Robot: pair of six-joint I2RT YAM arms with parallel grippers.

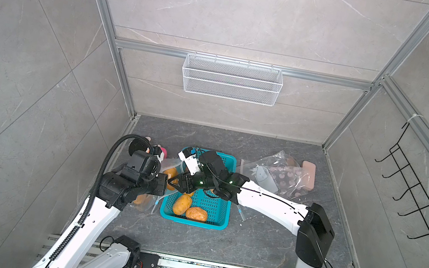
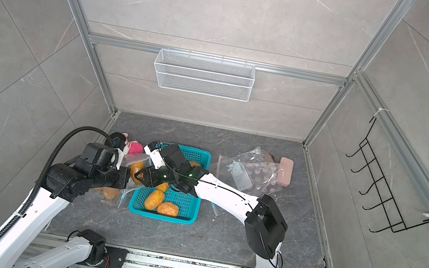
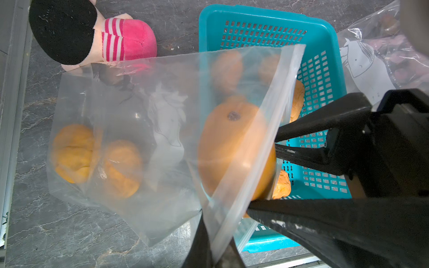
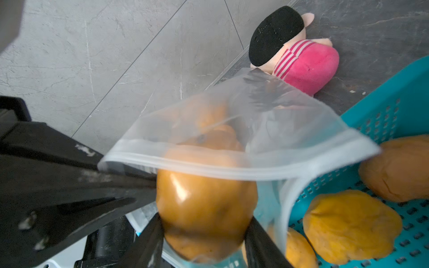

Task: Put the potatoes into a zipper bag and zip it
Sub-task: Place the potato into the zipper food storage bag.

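Where the two arms reach in over the near edge of the dark stone table (image 1: 261, 247), the teal basket (image 1: 192, 221) comes first. Two loose potatoes (image 1: 182, 204) lie side by side against its near wall, and more are partly hidden under the right arm. Just beyond them, about over the basket's left rim, the right gripper (image 4: 205, 218) holds one potato (image 4: 204, 197) between its fingers (image 4: 148, 243). The jaws stand partway apart and press on either side of it. That potato sits at the mouth of the zipper bag (image 3: 139, 139), with the mouth's upper edge draped over its far end. The left gripper (image 3: 216, 236) meets it from the left, jaws closed tight on the bag's zipper strip and holding that edge up off the table. The rest of the clear bag lies on the table left of the basket, and two bagged potatoes (image 3: 74, 153) show through it near its closed bottom. The zipper is not closed. Farther back on the left, a pink plush doll (image 3: 130, 39) with a black-topped head lies just behind the bag, near the wall. At the far right, well apart from the basket, a second printed bag (image 1: 274, 175) lies crumpled with a pink block (image 1: 308, 175) beside it. On the back wall hangs a white wire basket (image 1: 231, 79).
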